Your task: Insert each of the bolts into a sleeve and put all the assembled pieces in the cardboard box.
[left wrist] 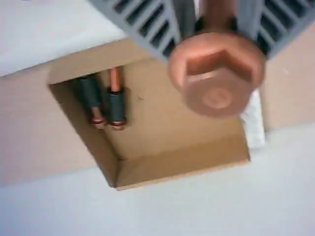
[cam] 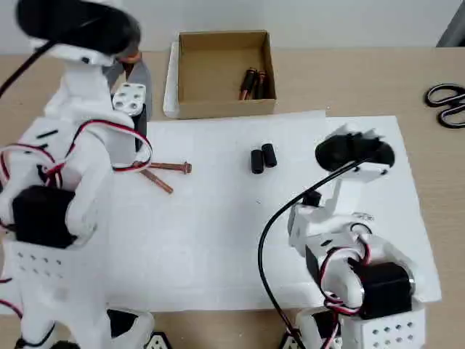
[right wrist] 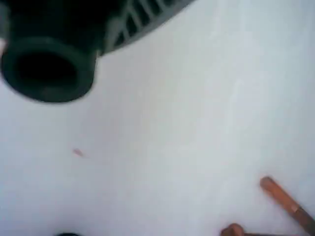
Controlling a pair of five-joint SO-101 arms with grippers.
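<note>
Tan tabletop point(cam: 363, 73) carries a wide sheet of white paper point(cam: 218, 240), and an open brown cardboard box point(cam: 221, 109) sits at the paper's far edge. Inside the box, against its right wall in the high view, lie two assembled pieces point(cam: 252, 84), copper bolts pushed through black sleeves, side by side.

The left gripper point(left wrist: 211, 19) hangs just left of the box. Its ribbed grey fingers point(left wrist: 138, 19) are closed on a copper hex-headed bolt point(left wrist: 216, 73), with the head turned toward the wrist camera.

The right gripper point(right wrist: 74, 29) is over the paper, in front of the box and to its right. It is clamped around a black cylindrical sleeve point(right wrist: 47, 69) whose open bore faces the wrist camera.

Two loose black sleeves point(cam: 262, 158) lie close together on the paper in front of the box. Two loose copper bolts point(cam: 171, 168) rest on the paper in front of the box's left corner, angled toward each other. Black-handled scissors point(cam: 447, 104) lie on the bare table well to the right of the box.
</note>
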